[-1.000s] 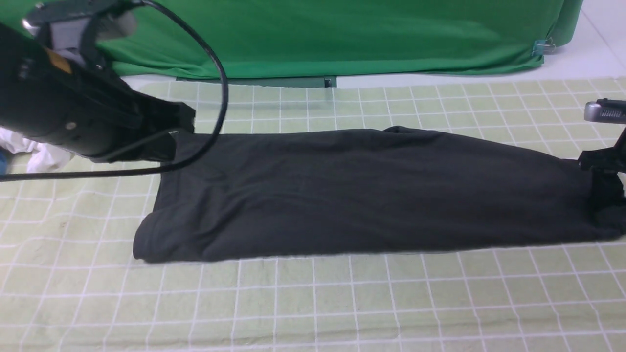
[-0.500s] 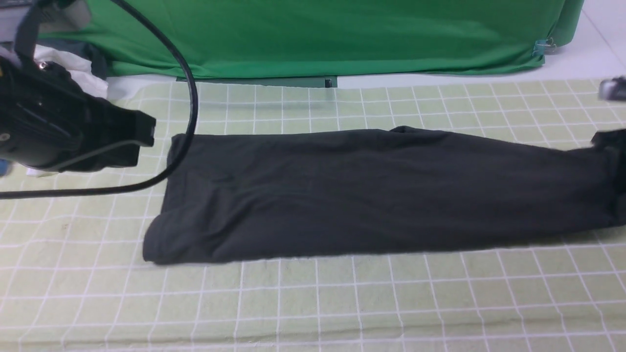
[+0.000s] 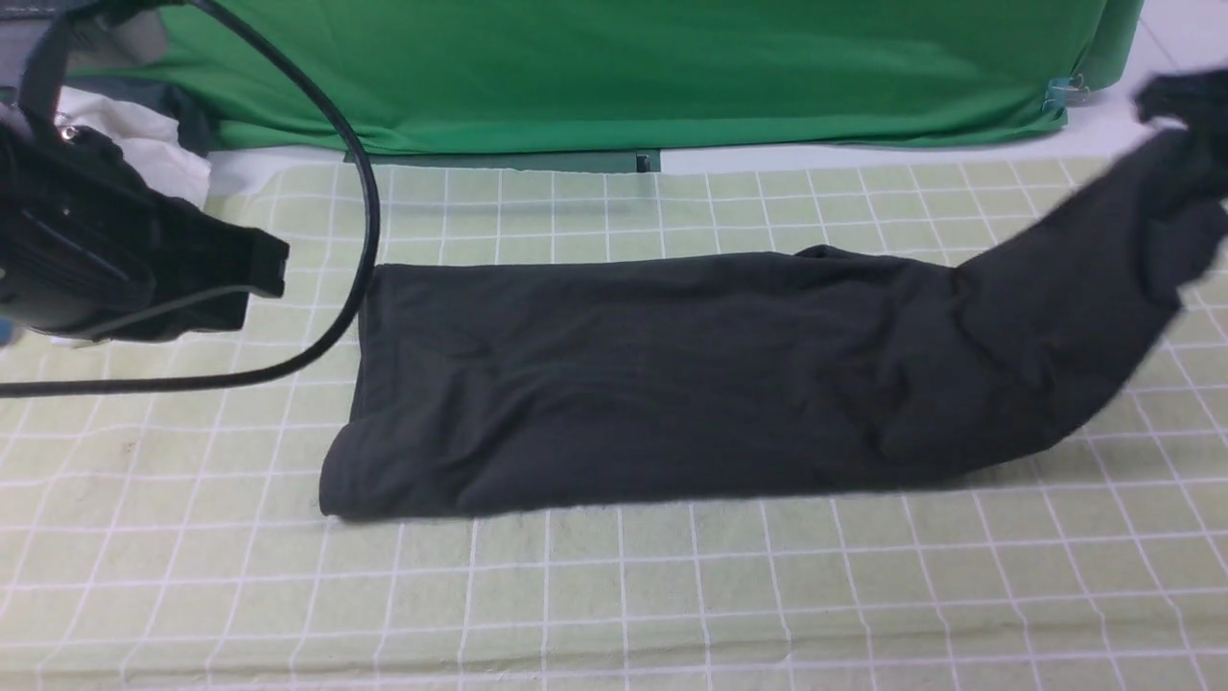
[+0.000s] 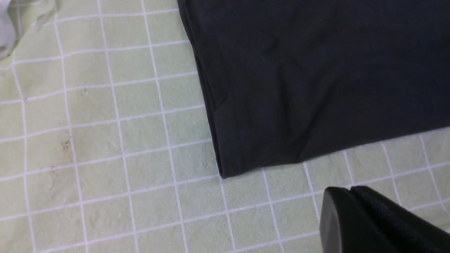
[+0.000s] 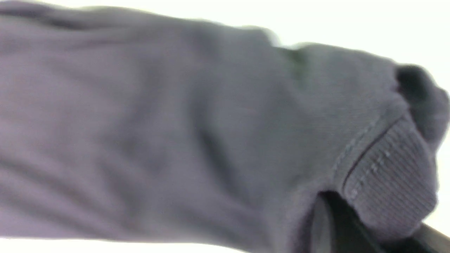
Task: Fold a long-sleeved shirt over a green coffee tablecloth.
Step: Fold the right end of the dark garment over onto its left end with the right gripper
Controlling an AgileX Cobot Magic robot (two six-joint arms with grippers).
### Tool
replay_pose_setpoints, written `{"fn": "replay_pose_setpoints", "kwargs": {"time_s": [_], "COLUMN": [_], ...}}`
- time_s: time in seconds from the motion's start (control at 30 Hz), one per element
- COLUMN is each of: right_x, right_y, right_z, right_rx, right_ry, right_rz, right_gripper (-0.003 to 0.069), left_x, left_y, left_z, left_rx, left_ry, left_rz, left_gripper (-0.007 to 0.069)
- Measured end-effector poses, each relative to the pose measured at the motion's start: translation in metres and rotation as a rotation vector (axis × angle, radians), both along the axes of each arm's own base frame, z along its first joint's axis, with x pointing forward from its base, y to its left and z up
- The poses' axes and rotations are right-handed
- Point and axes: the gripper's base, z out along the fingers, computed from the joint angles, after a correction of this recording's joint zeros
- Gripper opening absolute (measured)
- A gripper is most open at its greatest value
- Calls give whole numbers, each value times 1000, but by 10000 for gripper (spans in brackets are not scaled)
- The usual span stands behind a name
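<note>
Standing here watching, so: the black shirt [image 3: 672, 374] is folded into one long strip lying across the middle of the checked tablecloth [image 3: 614, 595], running from about 9 o'clock to 3 o'clock. The end toward 9 lies flat on the cloth. The other end is up in the air, rising toward 2 o'clock, where the right hand [image 3: 1185, 96] is clamped shut on it. That corner of the front view is pretty blurry, though.

The left hand [image 3: 273, 269] sits off at about 9 o'clock, just clear of the shirt's flat end. It's closed with nothing in it. A black cable [image 3: 369, 221] loops down from that arm, over the cloth.

What each camera adds:
- The left wrist view shows the near corner of the shirt's flat end and how neat that folded edge is. It also shows the left hand's two pads pressed together, empty.
- The right wrist view is nearly all shirt, up close and smeared. You can make out a ribbed band [image 5: 386, 175] with stitching, right by a dark finger [image 5: 334, 225]. The front view gives none of that detail.
- Only the front view shows the plain green sheet [image 3: 624, 67] hanging at 12 o'clock and the small clip [image 3: 1060, 91] on its edge.
- The white garment [image 3: 144, 144] bunched up at 10 o'clock shows mostly in the front view, and the left wrist view catches just a sliver of it.
</note>
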Motion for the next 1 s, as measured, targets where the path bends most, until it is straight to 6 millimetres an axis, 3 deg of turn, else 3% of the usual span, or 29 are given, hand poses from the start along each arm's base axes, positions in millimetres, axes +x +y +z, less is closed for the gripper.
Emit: {"fn": "replay_pose_setpoints", "kwargs": {"time_s": [0.17,0.23,0.43,0.63,0.7,1.0], "right_x": [-8,-12,-35,-52,-58,-61], "right_y": [91,115,206,261,283,343], "right_z": [15,17,6,-16,-30,-67], "right_rx": [104,136,257,336,368,452], "right_ry": [-83,-102,-126,-95,-80,-30], "right_rz": [201,250,418,493,512,555], "right_gripper": [53,53,53,53,53,53], "left_x": [-2,-2,-5,-16,-29,-72], "left_y": [1,1,2,11,19,31], "left_z": [-28,-36,-48,-37,-24,1], "left_rx": [2,3,6,38,59,21], "left_ry": [53,65,89,19,-49,-161], "left_rz": [17,22,41,93,140,194], "left_gripper": [11,11,11,11,11,11]}}
